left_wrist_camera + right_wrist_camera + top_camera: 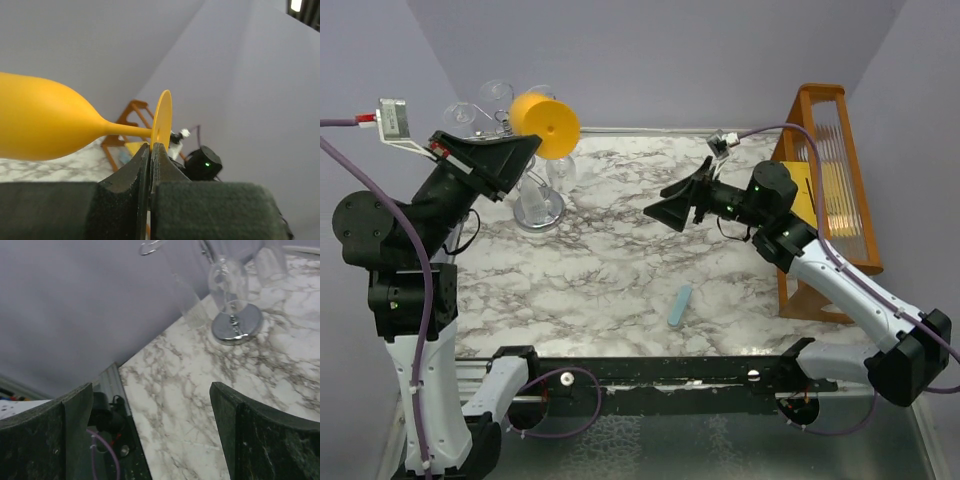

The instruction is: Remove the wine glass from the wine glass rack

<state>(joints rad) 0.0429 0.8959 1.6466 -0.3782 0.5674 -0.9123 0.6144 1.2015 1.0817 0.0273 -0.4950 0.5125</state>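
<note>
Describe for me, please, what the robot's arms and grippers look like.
The left arm and right arm pair black joint housings with white link shells; purple cables trail along each. The left gripper and right gripper have broad black wedge-shaped fingers. A green light glows on the right wrist.

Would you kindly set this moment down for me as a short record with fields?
left gripper: shut on the yellow-orange wine glass, at the rim of its foot
glass pose: held sideways in the air
right gripper: open, empty, above the marble table
silvery wire rack: upright, clear glasses hanging on it
also present: light blue stick; orange wooden slatted rack
</note>
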